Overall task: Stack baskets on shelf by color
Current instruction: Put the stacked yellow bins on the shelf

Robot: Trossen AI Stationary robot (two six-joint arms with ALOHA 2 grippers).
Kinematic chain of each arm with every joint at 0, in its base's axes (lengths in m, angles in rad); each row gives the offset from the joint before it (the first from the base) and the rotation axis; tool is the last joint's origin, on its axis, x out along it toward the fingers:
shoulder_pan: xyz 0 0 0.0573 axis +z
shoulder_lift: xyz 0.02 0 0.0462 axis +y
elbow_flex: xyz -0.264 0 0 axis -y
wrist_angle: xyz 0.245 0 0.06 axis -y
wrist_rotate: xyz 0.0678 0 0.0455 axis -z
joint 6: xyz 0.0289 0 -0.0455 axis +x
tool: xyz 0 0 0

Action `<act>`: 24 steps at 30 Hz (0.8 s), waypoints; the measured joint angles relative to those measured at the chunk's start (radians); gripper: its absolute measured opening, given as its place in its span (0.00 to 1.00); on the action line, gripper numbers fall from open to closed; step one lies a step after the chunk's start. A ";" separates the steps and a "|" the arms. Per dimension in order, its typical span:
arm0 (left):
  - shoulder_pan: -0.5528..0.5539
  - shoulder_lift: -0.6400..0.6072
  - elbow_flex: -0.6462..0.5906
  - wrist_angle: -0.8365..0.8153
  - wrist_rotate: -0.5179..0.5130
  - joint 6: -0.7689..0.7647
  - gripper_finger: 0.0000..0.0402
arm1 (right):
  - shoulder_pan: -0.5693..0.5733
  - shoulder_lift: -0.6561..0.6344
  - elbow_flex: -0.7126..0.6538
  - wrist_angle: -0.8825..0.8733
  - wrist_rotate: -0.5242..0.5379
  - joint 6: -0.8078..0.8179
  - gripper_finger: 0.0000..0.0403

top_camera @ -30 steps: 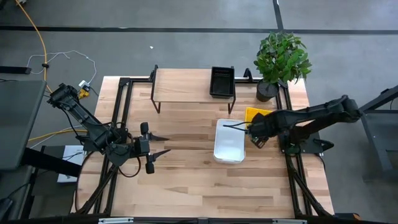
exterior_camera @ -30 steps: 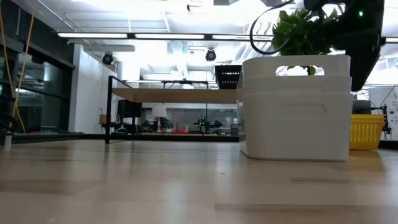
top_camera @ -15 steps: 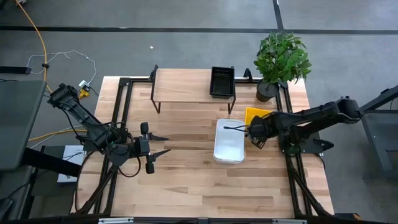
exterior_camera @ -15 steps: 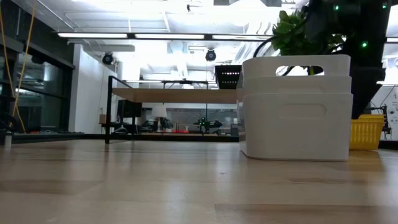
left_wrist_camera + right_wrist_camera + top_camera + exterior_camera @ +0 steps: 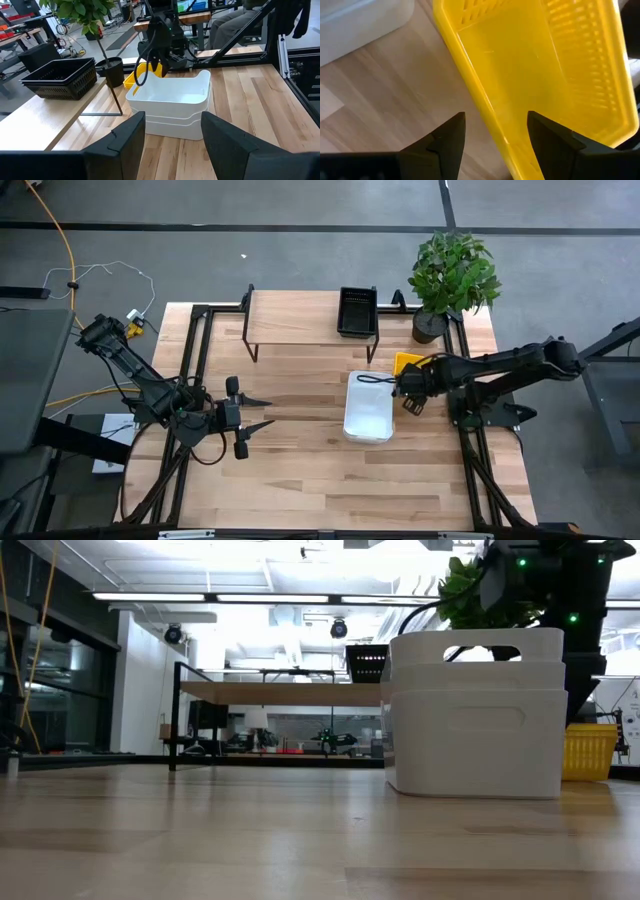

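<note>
**Beside the white baskets: right arm over the yellow basket**

On the wooden surface, two white baskets sit nested one in the other, and I take them as the landmark. No brand, label or writing can be read on any basket or arm. The right gripper hangs just beside the white baskets, over the near edge of the yellow basket; its jaws are spread and hold nothing. The yellow basket stands on the surface between the white baskets and the potted plant. The shelf is behind the white baskets, and a black basket rests on its end nearest the plant. The left gripper waits well apart from the white baskets, jaws released and empty. The surface is pale wood planks in a black metal frame. Beyond it is a workshop room with ceiling lights, a grey floor and a yellow cable.
</note>
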State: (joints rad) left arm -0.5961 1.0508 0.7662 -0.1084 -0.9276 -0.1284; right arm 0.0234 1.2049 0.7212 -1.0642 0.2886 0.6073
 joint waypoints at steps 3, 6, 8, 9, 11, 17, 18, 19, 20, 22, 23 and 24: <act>0.000 0.000 0.000 0.000 0.000 0.000 0.45 | -0.006 0.000 0.000 0.000 0.001 -0.006 0.50; 0.000 0.000 0.000 0.000 0.000 0.000 0.45 | -0.012 0.000 0.000 -0.001 -0.009 -0.006 0.49; 0.000 0.000 0.000 0.000 0.000 0.000 0.45 | -0.013 0.000 -0.006 0.003 -0.009 -0.006 0.49; 0.000 0.000 0.000 0.000 0.000 0.000 0.45 | -0.013 0.000 -0.017 0.006 -0.009 -0.006 0.49; 0.000 0.000 0.000 0.000 0.000 0.000 0.45 | -0.013 0.000 -0.042 0.004 -0.012 -0.006 0.49; 0.000 0.000 0.000 0.000 0.000 0.000 0.45 | -0.013 0.000 -0.059 0.011 -0.003 0.002 0.49; 0.000 0.000 0.000 0.000 0.000 0.000 0.45 | -0.013 0.000 -0.059 0.011 -0.003 0.002 0.49; 0.000 0.000 0.000 0.000 0.000 0.000 0.45 | -0.013 0.000 -0.059 0.011 -0.003 0.003 0.48; 0.000 0.000 0.000 0.000 0.000 0.000 0.45 | -0.013 0.000 -0.059 0.011 -0.003 0.003 0.47; 0.000 0.000 0.000 0.000 0.000 0.000 0.45 | -0.013 0.000 -0.059 0.012 0.000 0.004 0.43; 0.000 0.000 0.000 0.000 0.000 -0.001 0.45 | -0.013 0.000 -0.059 0.012 0.004 0.005 0.39; 0.000 0.000 0.000 0.000 0.000 -0.001 0.45 | -0.013 0.000 -0.059 0.012 0.013 0.007 0.35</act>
State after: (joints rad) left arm -0.5961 1.0508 0.7662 -0.1085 -0.9275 -0.1291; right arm 0.0109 1.2053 0.6624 -1.0523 0.3019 0.6144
